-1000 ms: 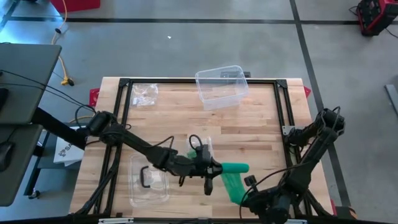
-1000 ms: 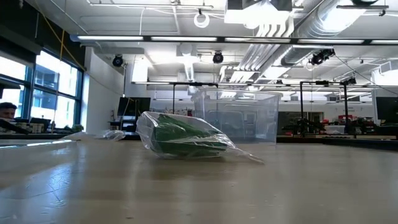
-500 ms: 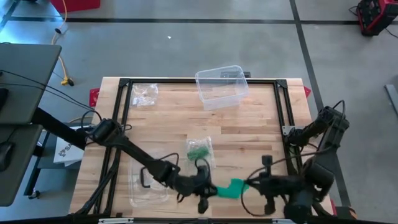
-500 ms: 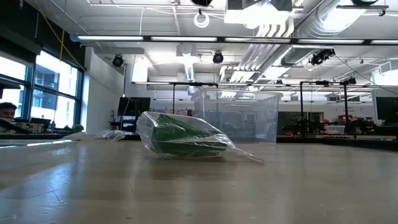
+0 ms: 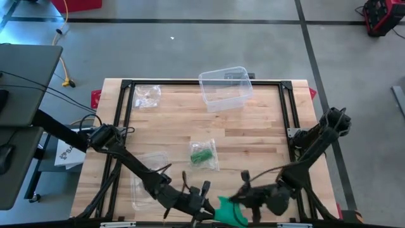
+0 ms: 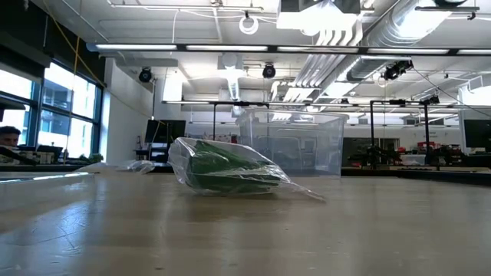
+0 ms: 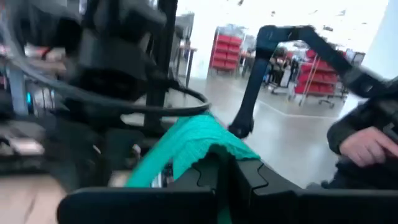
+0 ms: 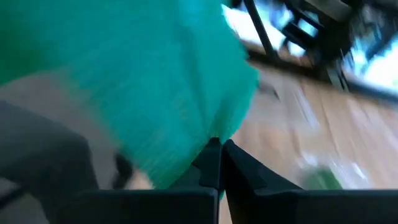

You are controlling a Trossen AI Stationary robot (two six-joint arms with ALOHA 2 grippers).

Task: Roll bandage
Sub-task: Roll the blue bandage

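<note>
Bandage (image 5: 229, 211), green, one piece: high view places it at the table's near edge, held between both grippers.

High view, counted:
- Left gripper (image 5: 205, 204), one, at the near edge, touching the bandage's left end.
- Right gripper (image 5: 243, 197), one, just beside it, on the bandage's right end.
- Clear plastic tub (image 5: 224, 88), one, upright at the far middle of the wooden table (image 5: 253, 130).
- Clear bag with green contents (image 5: 204, 154), one, mid-table, well apart from the grippers.
- Clear bag, far left corner (image 5: 146, 95), one.
- Clear plastic packet, near left (image 5: 145, 179), one, lying partly under the left arm.

Low view, counted:
- Bag with green contents (image 6: 222, 169), one, lying on the table top.
- Clear tub (image 6: 291, 144), one, behind it.
- Crumpled clear bag (image 6: 130, 165), one, to the left, farther off.
- Neither gripper shows here.

Left wrist view:
- Bandage (image 7: 186, 146), one, draped in folds over the fingers (image 7: 205, 180), which are pressed together on it.
- The other arm, blurred, just beyond.
- A person's hand (image 7: 367, 144), one, in the room behind.

Right wrist view:
- Bandage (image 8: 137, 81), one, filling most of the frame; fingers (image 8: 239, 165) closed together, clamping its lower edge.
- Table planks and one bag with green contents (image 8: 323, 177) beyond, blurred.
</note>
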